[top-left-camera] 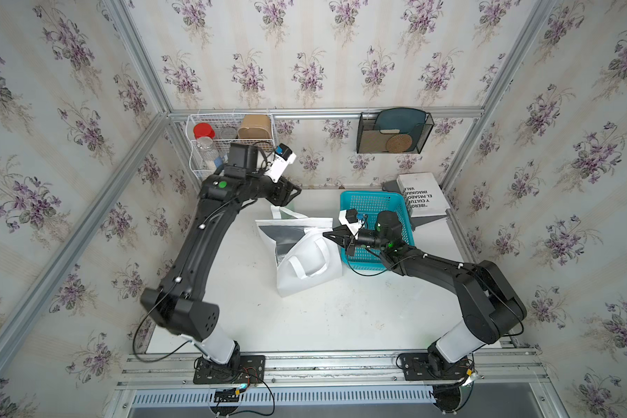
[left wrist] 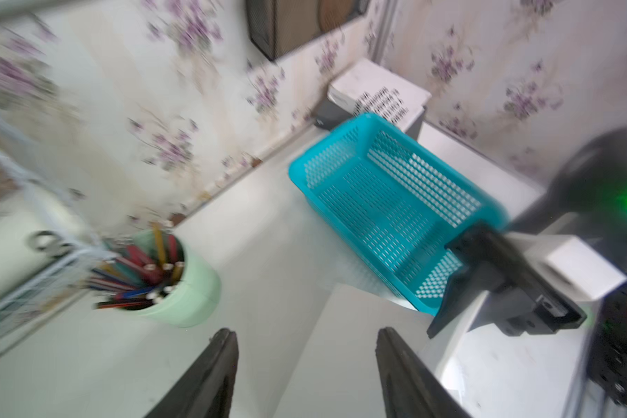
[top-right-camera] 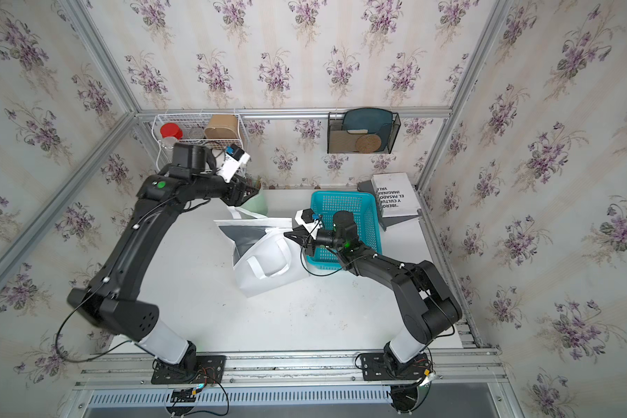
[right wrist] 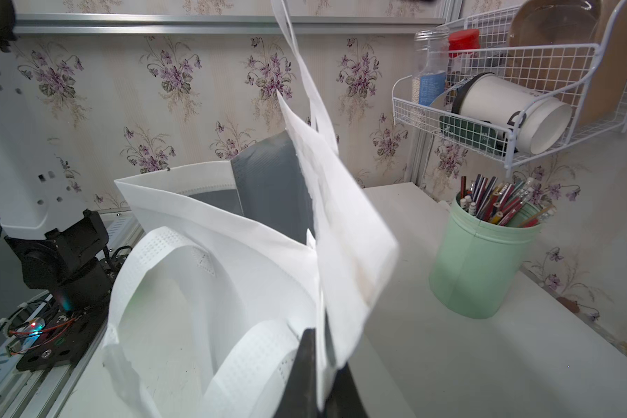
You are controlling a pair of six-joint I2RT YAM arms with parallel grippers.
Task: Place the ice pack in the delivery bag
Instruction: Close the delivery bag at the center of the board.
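Nearest the lens, right wrist view: right gripper (right wrist: pixel 321 365), cut off by the frame edge, clamped tight on the white rim of the delivery bag (right wrist: pixel 232 260); same pinch seen in both top views.

Delivery bag standing on the table (top-left-camera: pixel 341 318), mouth open, between the two arms, just beside the turquoise basket (top-left-camera: pixel 373 204); bag floor hidden behind its own walls; only part of the grey lining (top-left-camera: pixel 286 235) seen.

Ice pack: not made out in any view.

Left gripper (left wrist: pixel 304 362): fingers apart, nothing between them; held near the back wall, close to the pencil cup (left wrist: pixel 181 289); whole left wrist view smeared by blur.

Counts:
- arms 2
- strap handles 2: near strap (top-left-camera: pixel 310 262) slack on the bag's front; far strap (top-left-camera: pixel 281 211) at the bag's back
- basket 1, part covered by the right arm in both top views
- pencil cup 1, only an edge showing behind the left gripper in a top view (top-right-camera: pixel 257 204)
- book (top-left-camera: pixel 422 195) 1, title partly cut off by the basket
- wall holders 2: white wire rack (top-left-camera: pixel 228 144); black mesh holder (top-left-camera: pixel 395 134)
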